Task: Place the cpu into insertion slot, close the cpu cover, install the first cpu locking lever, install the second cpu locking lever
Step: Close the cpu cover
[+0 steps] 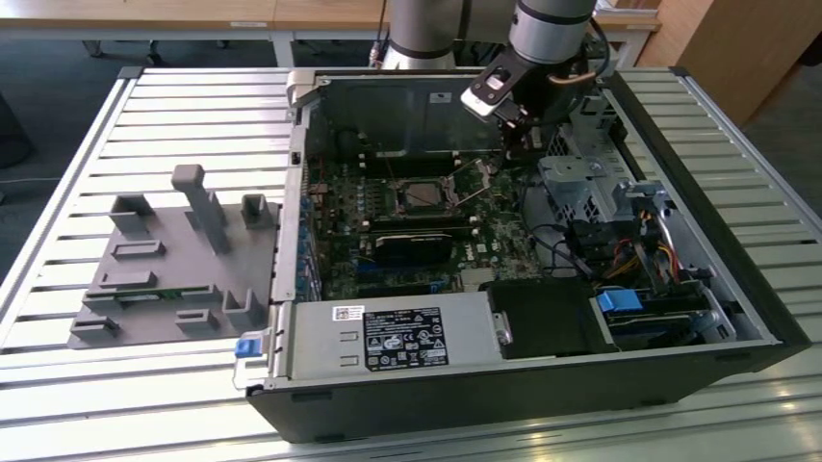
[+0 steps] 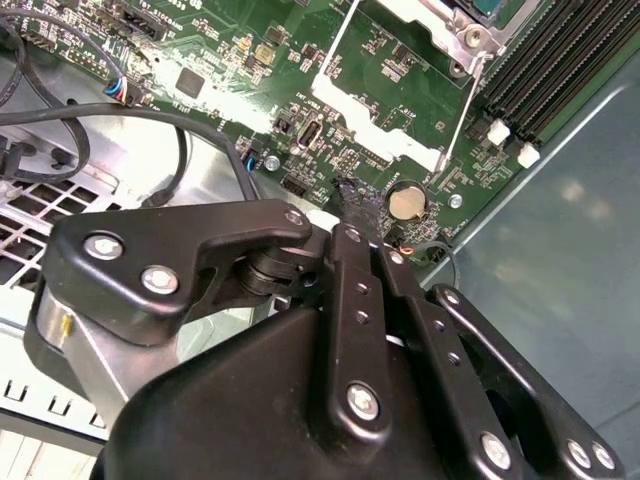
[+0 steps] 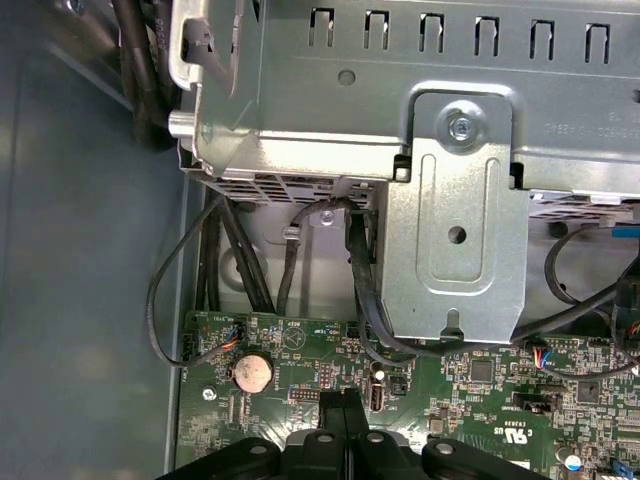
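In the exterior view the insertion slot is a small square socket with a metal rim, in the middle of the green motherboard. A grey square that looks like the cpu lies in it, and the silver cpu cover stands open beside it. Two thin wire levers slant up beside the socket. My gripper hangs to the exterior view's right of the socket, low over the board's edge by the drive cage. Its black fingers are pressed together with nothing between them.
A metal drive cage and black cables stand close to the gripper. The coin cell sits near the fingertips. Black memory slots run beside the socket. The power supply fills the case's front. A grey fixture stands on the slatted table.
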Controlling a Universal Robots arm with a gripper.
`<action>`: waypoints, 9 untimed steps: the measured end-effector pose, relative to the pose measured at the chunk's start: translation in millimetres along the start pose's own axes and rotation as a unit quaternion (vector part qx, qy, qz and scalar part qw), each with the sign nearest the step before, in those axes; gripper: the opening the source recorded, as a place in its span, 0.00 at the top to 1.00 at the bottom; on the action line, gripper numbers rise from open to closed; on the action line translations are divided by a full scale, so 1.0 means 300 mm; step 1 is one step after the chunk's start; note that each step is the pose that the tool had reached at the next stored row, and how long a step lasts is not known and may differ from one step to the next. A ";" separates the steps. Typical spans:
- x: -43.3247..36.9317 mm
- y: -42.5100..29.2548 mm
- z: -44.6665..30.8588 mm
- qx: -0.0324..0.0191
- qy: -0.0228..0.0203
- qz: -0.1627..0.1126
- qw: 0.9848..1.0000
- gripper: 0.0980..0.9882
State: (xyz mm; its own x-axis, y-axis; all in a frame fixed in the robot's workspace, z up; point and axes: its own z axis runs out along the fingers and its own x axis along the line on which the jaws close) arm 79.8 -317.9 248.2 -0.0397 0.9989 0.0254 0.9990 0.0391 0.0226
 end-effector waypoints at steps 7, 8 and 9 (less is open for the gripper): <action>0.000 -0.002 0.011 0.000 0.000 0.000 1.000 0.99; 0.000 -0.004 0.012 0.000 0.000 0.000 1.000 0.99; 0.000 -0.006 0.012 0.000 0.000 0.000 1.000 0.99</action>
State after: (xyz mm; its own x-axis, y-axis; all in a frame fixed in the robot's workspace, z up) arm 78.1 -317.9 244.5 -0.0399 0.9989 0.0254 0.9990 0.0394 0.0225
